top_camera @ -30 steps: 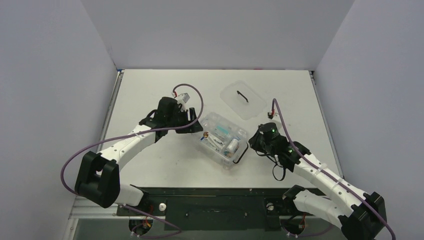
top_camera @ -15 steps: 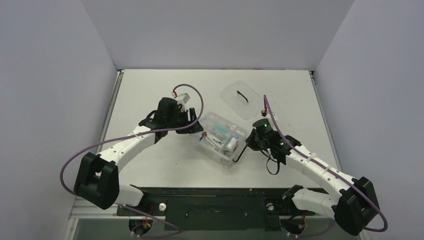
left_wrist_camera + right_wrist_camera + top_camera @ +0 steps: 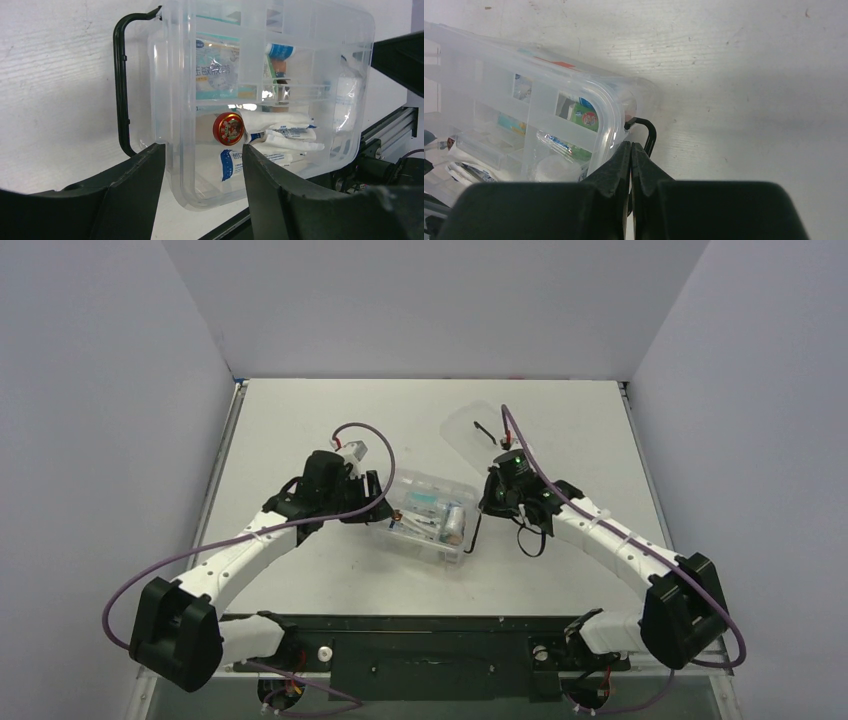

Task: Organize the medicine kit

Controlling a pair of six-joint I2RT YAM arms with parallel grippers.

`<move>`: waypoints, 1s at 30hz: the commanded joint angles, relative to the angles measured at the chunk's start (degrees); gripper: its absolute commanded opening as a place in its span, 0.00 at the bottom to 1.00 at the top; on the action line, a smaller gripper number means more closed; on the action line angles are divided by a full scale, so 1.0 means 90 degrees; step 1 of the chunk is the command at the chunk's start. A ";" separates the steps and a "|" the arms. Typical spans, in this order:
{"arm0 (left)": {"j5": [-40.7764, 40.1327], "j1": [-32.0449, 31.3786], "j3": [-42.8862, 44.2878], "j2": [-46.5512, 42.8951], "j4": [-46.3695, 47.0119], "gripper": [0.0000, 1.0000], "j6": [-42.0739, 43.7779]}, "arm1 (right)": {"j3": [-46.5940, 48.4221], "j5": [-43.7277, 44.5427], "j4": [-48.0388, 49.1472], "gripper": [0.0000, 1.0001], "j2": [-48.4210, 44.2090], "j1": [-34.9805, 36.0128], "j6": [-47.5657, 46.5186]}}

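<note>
Two arms close on the medicine kit (image 3: 430, 522) from either side, near the middle of the white table (image 3: 290, 410). On the left, the left gripper (image 3: 388, 508) has its fingers (image 3: 135, 190) about half open, straddling one end of the clear box; whether they press its walls I cannot tell. Through the plastic show a red-capped tin (image 3: 228, 128), white packets (image 3: 280, 137) and a black side clip (image 3: 120, 85). On the right, the right gripper (image 3: 630, 146) has its jaws pressed together with nothing between them, its tips at the kit's rounded corner just beside the other black clip (image 3: 647, 134). Behind it lies a flat clear lid (image 3: 465, 435), partly covered by the right arm.
</note>
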 commanded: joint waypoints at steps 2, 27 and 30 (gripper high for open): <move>-0.0181 -0.0068 -0.0030 -0.0609 -0.0241 0.54 -0.0163 | 0.0850 -0.0818 0.0265 0.00 0.0560 -0.0080 -0.0675; -0.0397 -0.0049 0.0177 -0.1134 -0.0839 0.54 -0.0150 | 0.3269 -0.0362 -0.1054 0.25 0.1898 -0.1607 -0.2326; -0.0428 -0.0041 0.0184 -0.1108 -0.0892 0.54 -0.0080 | 0.3832 -0.0322 -0.1229 0.29 0.2427 -0.1654 -0.2674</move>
